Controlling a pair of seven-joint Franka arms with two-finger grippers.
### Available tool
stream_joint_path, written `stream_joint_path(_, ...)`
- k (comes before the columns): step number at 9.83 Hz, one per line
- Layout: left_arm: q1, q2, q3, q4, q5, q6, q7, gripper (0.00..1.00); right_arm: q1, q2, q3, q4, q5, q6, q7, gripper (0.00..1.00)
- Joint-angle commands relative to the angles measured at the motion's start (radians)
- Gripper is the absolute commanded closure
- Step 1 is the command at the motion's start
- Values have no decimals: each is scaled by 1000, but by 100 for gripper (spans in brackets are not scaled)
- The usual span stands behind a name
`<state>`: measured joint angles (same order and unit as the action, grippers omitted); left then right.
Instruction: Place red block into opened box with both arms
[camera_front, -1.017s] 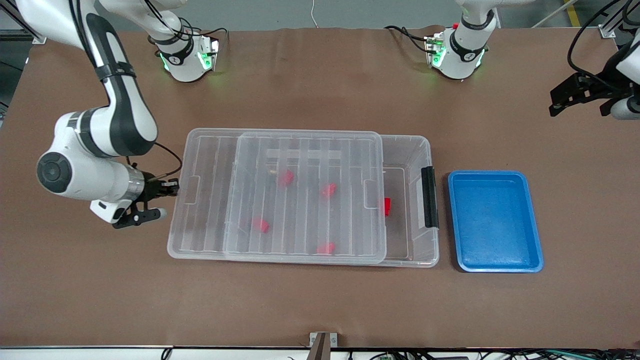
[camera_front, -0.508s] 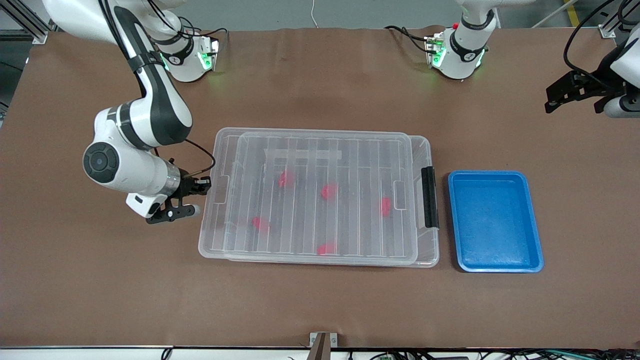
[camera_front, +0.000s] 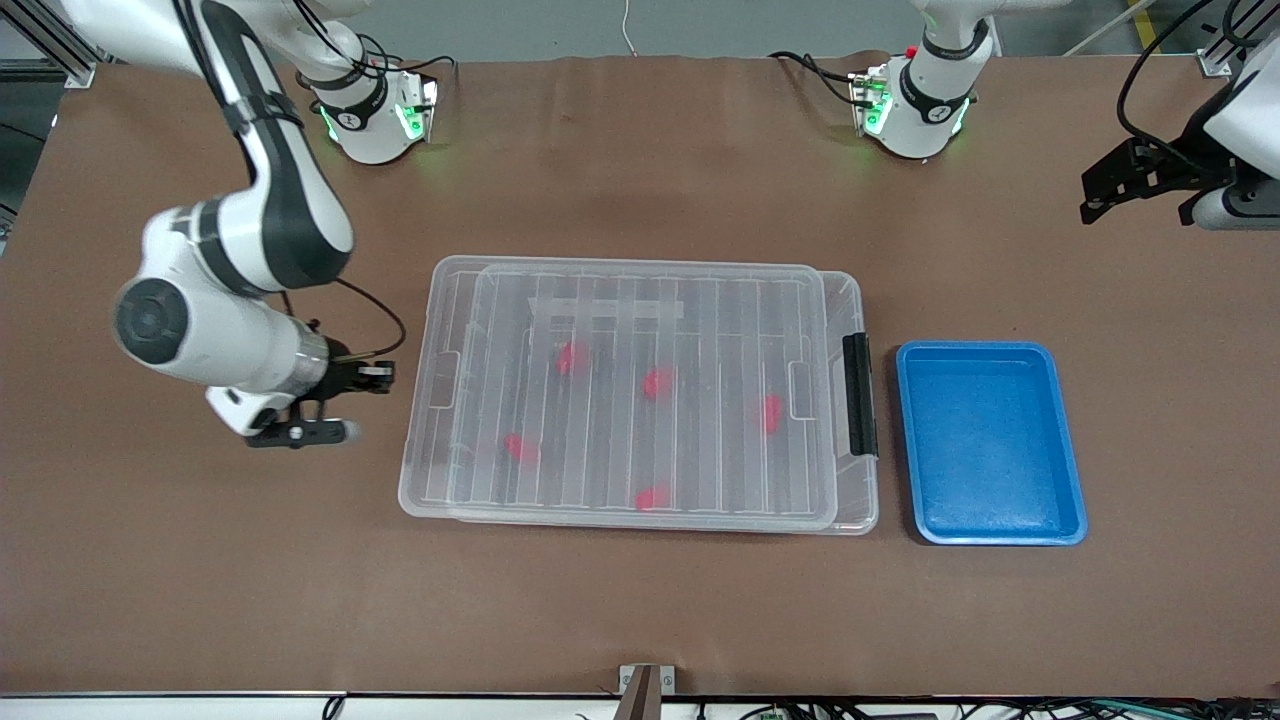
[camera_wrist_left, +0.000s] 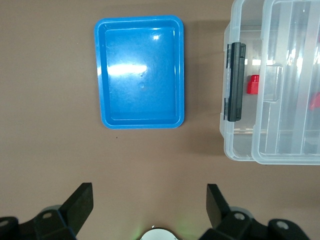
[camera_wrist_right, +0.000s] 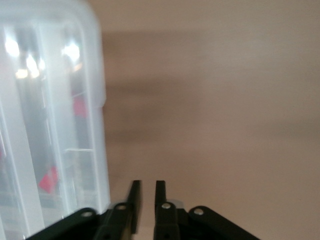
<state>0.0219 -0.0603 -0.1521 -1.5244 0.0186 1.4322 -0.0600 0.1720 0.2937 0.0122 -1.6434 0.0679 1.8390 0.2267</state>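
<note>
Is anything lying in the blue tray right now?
No: in the front view the blue tray, beside the box at the left arm's end of the table, shows only its bare blue floor.

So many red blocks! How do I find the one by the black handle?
Find the big clear box in the middle of the table, beside the blue tray. Look through its ribbed lid toward the end with the black handle. The red block there sits closest to the handle; the four other red pieces lie farther toward the right arm's end.
</note>
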Motion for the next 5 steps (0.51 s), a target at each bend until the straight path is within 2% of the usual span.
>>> stream_joint_path(1, 4, -32, -3, -76, 1, 28, 9, 0, -43, -149, 9, 19, -135, -136, 132, 0)
stream_joint_path(3, 3, -32, -4, -73, 3, 25, 8, 0, -145, -241, 5, 31, -129, -222, 117, 0)
stream_joint_path(5, 4, -32, -4, -71, 3, 21, 8, 0, -222, -281, 3, 123, -119, -361, 52, 0)
